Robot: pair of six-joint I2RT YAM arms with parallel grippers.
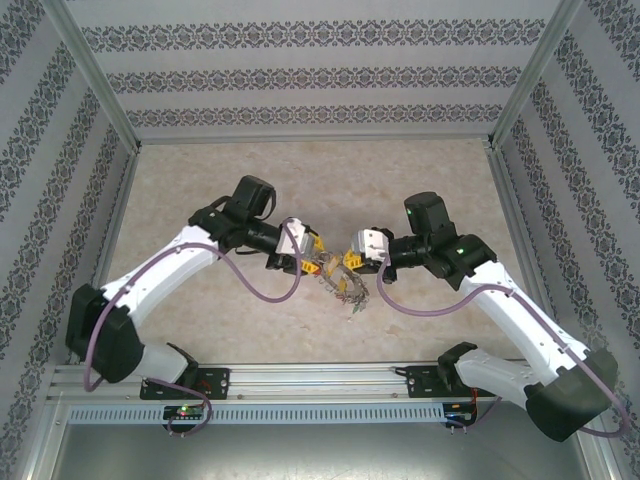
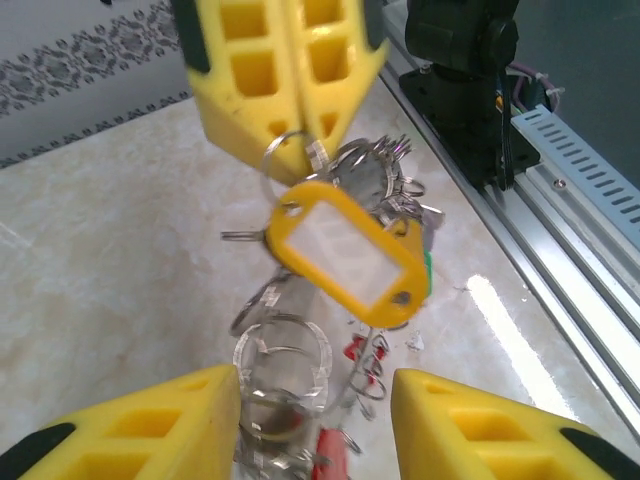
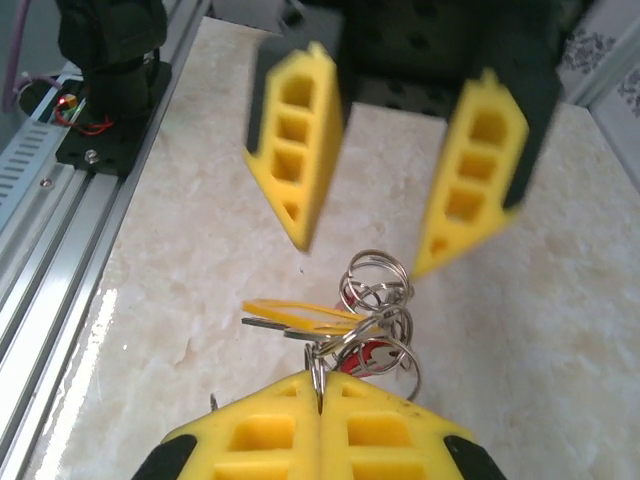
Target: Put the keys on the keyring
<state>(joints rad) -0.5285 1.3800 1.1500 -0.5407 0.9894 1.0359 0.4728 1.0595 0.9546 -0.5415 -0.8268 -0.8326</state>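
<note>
The keys hang as one bunch (image 1: 343, 284) between my two grippers, well above the table. My right gripper (image 3: 320, 388) is shut on a thin split ring (image 3: 317, 368); from that ring dangle a yellow-tagged key (image 2: 345, 250), a red tag (image 3: 375, 352) and several silvery rings (image 3: 375, 275). A wide flat grey keyring (image 2: 282, 362) sits low in the bunch, between the open fingers (image 2: 130, 430) of my left gripper (image 2: 315, 425). In the top view the left gripper (image 1: 308, 254) faces the right gripper (image 1: 350, 261) closely. A green tag edge (image 2: 427, 270) peeks from behind the yellow one.
The marble-patterned table (image 1: 300, 170) is walled by patterned panels on three sides. An aluminium rail (image 1: 320, 385) with both arm bases runs along the near edge. In the left wrist view the right arm's black base (image 2: 470, 90) and the rail (image 2: 580, 170) lie close by.
</note>
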